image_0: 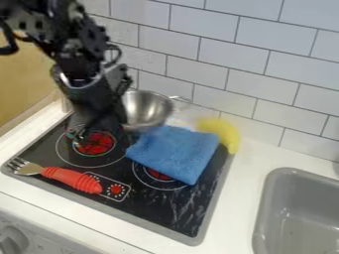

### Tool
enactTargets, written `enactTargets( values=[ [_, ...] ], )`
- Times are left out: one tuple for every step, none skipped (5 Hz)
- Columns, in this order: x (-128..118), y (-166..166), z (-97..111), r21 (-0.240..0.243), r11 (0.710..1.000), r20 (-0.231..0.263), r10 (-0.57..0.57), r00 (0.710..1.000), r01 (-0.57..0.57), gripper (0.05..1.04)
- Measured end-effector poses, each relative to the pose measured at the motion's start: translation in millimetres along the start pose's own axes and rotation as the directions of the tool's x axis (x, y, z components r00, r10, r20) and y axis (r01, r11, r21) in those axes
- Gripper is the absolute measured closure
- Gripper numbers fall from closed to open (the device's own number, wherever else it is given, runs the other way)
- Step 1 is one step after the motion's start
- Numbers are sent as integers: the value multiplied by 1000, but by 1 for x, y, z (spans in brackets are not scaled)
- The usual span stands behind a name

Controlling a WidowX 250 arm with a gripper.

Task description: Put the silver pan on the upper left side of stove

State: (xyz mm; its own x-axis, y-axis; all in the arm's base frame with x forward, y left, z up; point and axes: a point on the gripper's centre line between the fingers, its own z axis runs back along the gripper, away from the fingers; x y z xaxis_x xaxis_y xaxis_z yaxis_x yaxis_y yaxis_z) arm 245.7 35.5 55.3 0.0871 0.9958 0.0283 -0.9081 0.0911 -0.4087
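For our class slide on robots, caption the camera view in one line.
Black robot arm beside a silver pan, above a stove that bears a blue cloth and red-handled fork.

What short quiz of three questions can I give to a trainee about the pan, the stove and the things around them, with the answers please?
1. True or false: the pan is closer to the tiled wall than the fork is.
2. Choose one. Which of these partly covers a burner?
a) the fork
b) the blue cloth
c) the yellow thing
3. Fill in the blank: in the picture, the sink is to the ____ of the stove.

Key: 1. True; 2. b; 3. right.
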Motion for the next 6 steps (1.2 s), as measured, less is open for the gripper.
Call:
enactTargets(
  values=[
    [21,-8,-13,7,999,4,41,999,-41,1029],
    [44,-7,-25,25,997,23,74,997,-74,1029],
    [59,-13,-34,21,996,36,88,996,-88,1029],
    [72,-15,-42,32,996,57,77,995,-79,1029],
    [78,-10,-48,46,994,61,98,993,-100,1029],
    [88,-8,-51,47,993,67,108,992,-111,1029]
  ],
)
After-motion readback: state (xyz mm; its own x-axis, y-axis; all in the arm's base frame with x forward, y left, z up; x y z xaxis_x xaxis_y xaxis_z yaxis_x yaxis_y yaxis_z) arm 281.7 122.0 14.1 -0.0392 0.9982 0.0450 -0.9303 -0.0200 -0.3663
